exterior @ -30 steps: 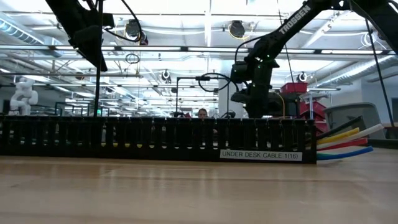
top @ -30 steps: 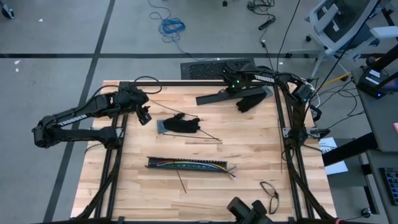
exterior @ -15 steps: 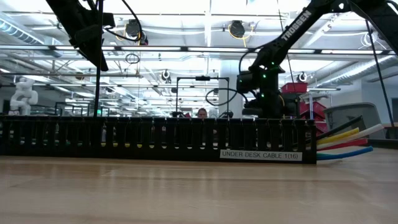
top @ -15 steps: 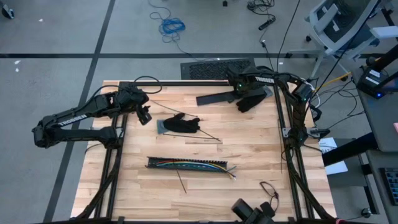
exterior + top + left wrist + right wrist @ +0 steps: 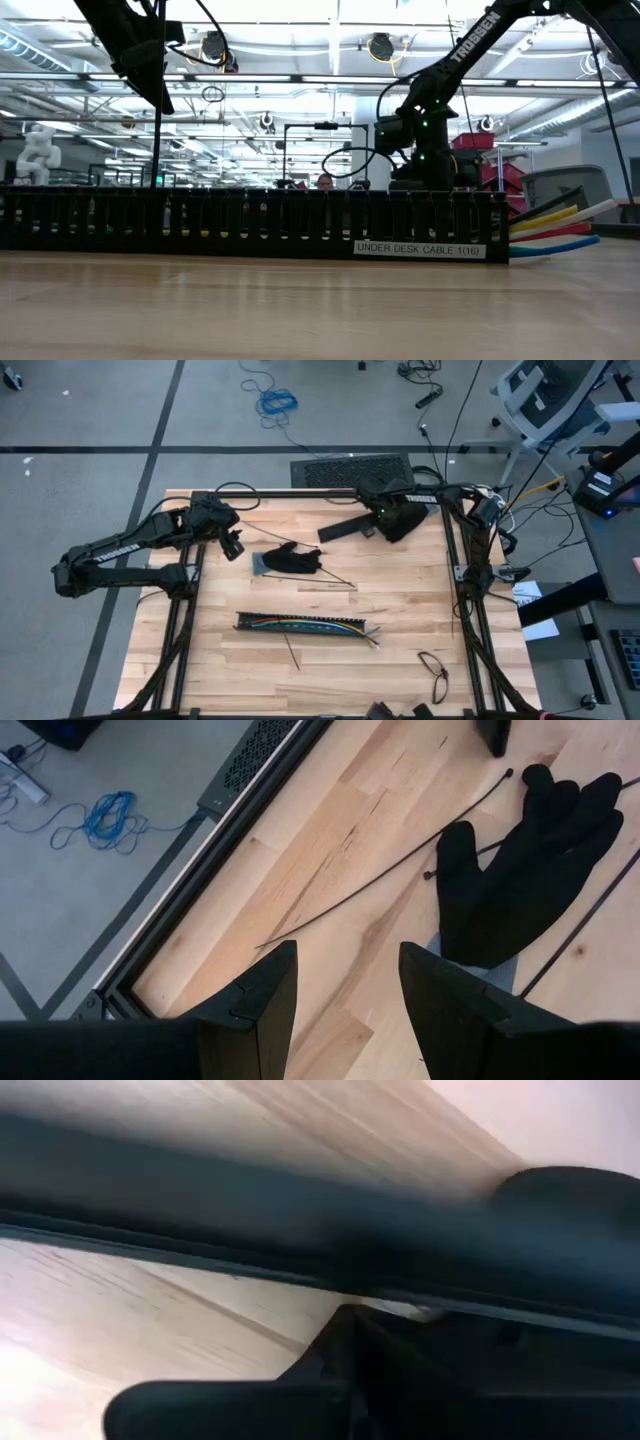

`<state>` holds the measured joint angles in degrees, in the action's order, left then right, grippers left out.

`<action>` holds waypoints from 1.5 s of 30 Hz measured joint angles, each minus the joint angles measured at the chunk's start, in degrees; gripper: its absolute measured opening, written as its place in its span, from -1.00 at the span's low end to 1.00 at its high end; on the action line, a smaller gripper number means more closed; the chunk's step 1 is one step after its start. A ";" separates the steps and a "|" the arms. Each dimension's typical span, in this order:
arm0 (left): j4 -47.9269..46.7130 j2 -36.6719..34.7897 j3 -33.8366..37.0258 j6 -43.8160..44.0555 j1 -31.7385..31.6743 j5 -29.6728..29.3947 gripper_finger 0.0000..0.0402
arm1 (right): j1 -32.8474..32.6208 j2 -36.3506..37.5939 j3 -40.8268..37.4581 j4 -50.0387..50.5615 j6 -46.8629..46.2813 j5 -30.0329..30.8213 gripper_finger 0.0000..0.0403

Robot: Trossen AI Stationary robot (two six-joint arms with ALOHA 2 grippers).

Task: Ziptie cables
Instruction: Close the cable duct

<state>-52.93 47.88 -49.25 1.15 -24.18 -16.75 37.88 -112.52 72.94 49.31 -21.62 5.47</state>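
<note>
The cables [image 5: 330, 626] lie in a long black slotted tray [image 5: 262, 623] on the near half of the table. Their coloured ends [image 5: 555, 230] stick out of its right end. A thin dark cable loop [image 5: 433, 663] lies near the right front corner. At the far right, my right gripper [image 5: 373, 518] points down, shut partway along a long black bar [image 5: 345, 528], beside a black glove [image 5: 402, 522]. My left gripper [image 5: 348, 960] hangs open above the far left of the table, over a zip tie [image 5: 380, 880] and a second black glove [image 5: 525, 870]. My right gripper comes from above partway along the bar toward the table's right [image 5: 366, 523]. In the right wrist view its shut fingertips [image 5: 345, 1330] meet the bar's long edge [image 5: 400, 1295]. Whether the bar rests on the table or is lifted I cannot tell.
Thin black zip ties lie loose on the wood, one beside the middle glove [image 5: 330, 580] and one just in front of the tray [image 5: 292, 652]. Black frame rails [image 5: 465, 590] run along the table's left and right sides. Bare wood lies between tray and gloves.
My right gripper has sunk and gone a little toward the table's near edge. The black bar has shifted the same way with it. My left arm has kept still.
</note>
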 joint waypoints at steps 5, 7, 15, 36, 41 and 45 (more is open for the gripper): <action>-0.06 0.00 0.00 0.01 0.00 0.00 -0.14 | -3.92 0.14 -1.94 0.19 -2.21 3.61 -1.00; -0.05 -0.02 0.00 -0.02 0.00 0.00 -0.14 | -5.35 0.65 -2.24 0.59 -3.26 3.96 -1.00; -0.10 -0.01 0.00 -0.04 0.00 0.02 -0.14 | -8.60 10.92 -0.25 -2.16 3.81 6.78 -0.99; 0.14 0.00 0.00 0.02 -0.07 0.00 -0.14 | 6.23 10.50 4.09 -10.22 3.70 -7.83 0.13; 0.13 0.00 0.00 0.00 -0.05 -0.03 -0.14 | 7.15 5.40 12.12 0.79 9.79 -8.67 0.13; 0.14 0.00 0.00 0.04 -0.05 -0.04 -0.14 | 6.98 -0.61 18.37 11.26 14.85 -8.41 0.13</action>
<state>-52.80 47.88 -49.25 1.19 -24.23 -16.80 44.86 -113.13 91.31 60.57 -6.78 -2.94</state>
